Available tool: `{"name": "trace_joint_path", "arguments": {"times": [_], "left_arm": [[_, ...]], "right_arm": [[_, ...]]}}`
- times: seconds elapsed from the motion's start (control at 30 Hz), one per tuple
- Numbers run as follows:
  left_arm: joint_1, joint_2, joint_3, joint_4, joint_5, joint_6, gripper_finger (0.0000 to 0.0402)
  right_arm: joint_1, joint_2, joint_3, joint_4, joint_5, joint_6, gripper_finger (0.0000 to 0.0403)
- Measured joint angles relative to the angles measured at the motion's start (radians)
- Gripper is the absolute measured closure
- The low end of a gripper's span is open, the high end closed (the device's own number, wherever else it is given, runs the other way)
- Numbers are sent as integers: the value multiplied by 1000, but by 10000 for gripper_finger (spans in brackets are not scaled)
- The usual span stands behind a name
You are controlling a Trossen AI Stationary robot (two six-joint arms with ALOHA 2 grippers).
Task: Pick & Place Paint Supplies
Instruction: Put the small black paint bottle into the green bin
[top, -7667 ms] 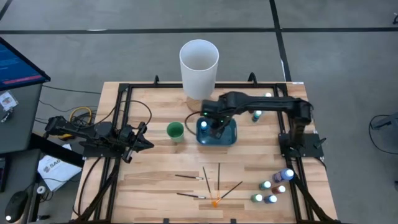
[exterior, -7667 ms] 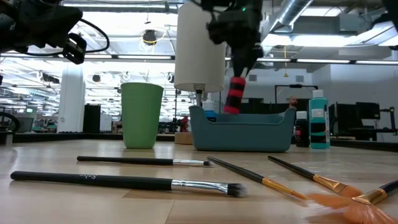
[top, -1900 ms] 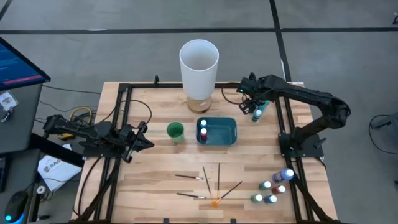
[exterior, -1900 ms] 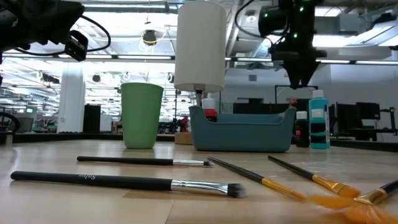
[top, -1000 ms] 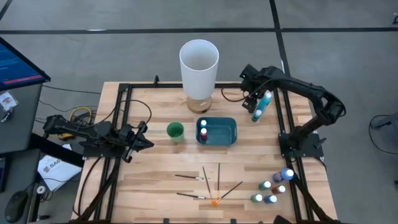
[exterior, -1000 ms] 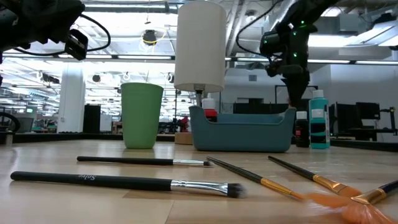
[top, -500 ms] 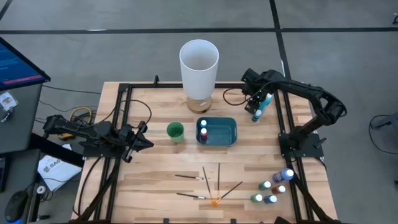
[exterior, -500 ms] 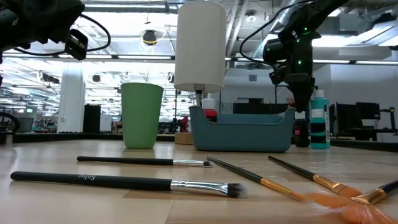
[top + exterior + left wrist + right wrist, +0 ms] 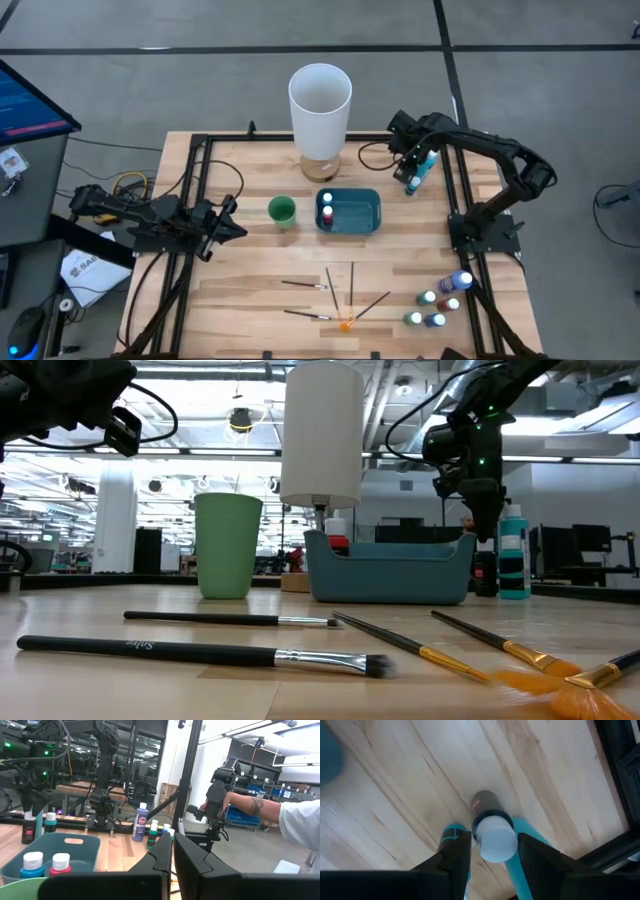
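At the table's far right a small dark paint bottle (image 9: pixel 484 802) stands upright beside a teal bottle (image 9: pixel 513 552). My right gripper (image 9: pixel 411 172) points down over the dark bottle (image 9: pixel 485 573), part open over its cap. Two more bottles (image 9: pixel 326 206) stand in the teal tray (image 9: pixel 362 214). Several capped bottles (image 9: pixel 440 300) stand at the near right. Several thin brushes (image 9: pixel 335 295) lie flat on the wood near the front, three orange-tipped (image 9: pixel 347 323). My left gripper (image 9: pixel 173 851) waits shut at the table's left. My right gripper holds its two fingers open over the dark bottle's white cap (image 9: pixel 494 839), one on each side. The fingers (image 9: pixel 456 855) come from above and point down. The bottle stands upright with its base on the table.
A tall white cylinder (image 9: pixel 320 105) stands at the far middle. A small green cup (image 9: pixel 282 210) stands left of the tray. Black frame rails (image 9: pixel 195 190) run along the table's sides. A person's arm (image 9: pixel 255 807) shows in the room beyond.
My right gripper has eased down and a good way toward the table's far right corner, settling over the dark bottle. The bottles have stayed where they were.
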Motion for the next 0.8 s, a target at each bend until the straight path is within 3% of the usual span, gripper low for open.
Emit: {"name": "trace_joint_path", "arguments": {"times": [0.33,0.8], "left_arm": [[0,0,0,0,0,0,394],[0,0,0,0,0,0,394]], "right_arm": [[-3,0,0,30,5,1,206],[-3,-1,-84,86,8,-7,209]]}}
